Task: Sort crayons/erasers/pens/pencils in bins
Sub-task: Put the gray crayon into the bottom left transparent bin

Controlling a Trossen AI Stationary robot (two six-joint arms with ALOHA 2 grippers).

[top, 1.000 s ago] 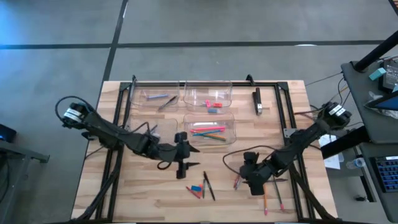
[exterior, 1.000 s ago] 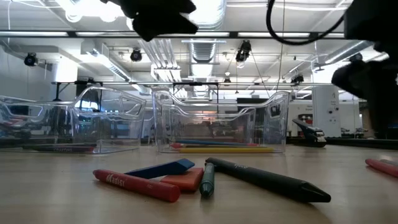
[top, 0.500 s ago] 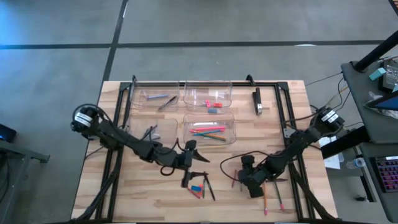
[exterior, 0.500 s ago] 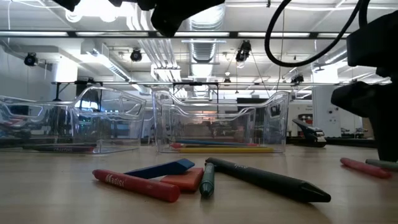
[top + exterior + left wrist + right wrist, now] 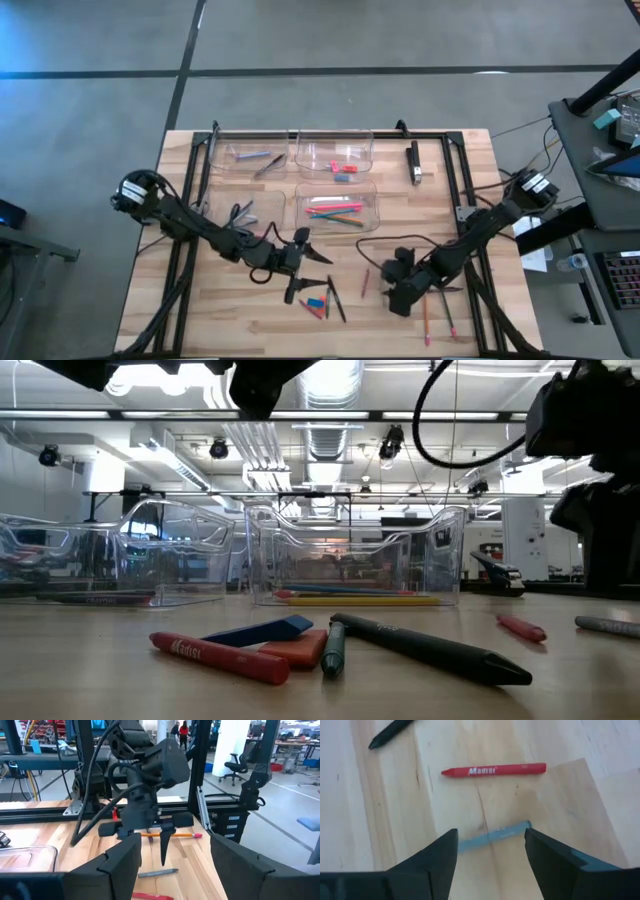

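Four clear bins (image 5: 335, 155) stand at the table's far middle, holding pencils, erasers and dark sticks. Near the front edge lies a pile (image 5: 300, 645): a red crayon, a blue and an orange eraser, a green stick and a black pen. My left gripper (image 5: 308, 268) hovers open just left of that pile, pointing level toward the right arm. My right gripper (image 5: 490, 834) is open and slants down over a grey stick (image 5: 492, 836) lying on the wood between its fingers. A red crayon (image 5: 493, 770) lies just beyond.
Two pencils (image 5: 436, 318) lie near the front right corner. A black metal frame (image 5: 455, 170) runs around the table's sides and back, with a black-and-silver bar (image 5: 414, 163) at the far right. Bare wood lies between the pile and the red crayon.
My left gripper has risen slightly, moved toward the pile and tipped further up to level. My right gripper has rolled about its own line and dipped slightly. The red crayon beside it has moved along the table toward the left, away from the right gripper.
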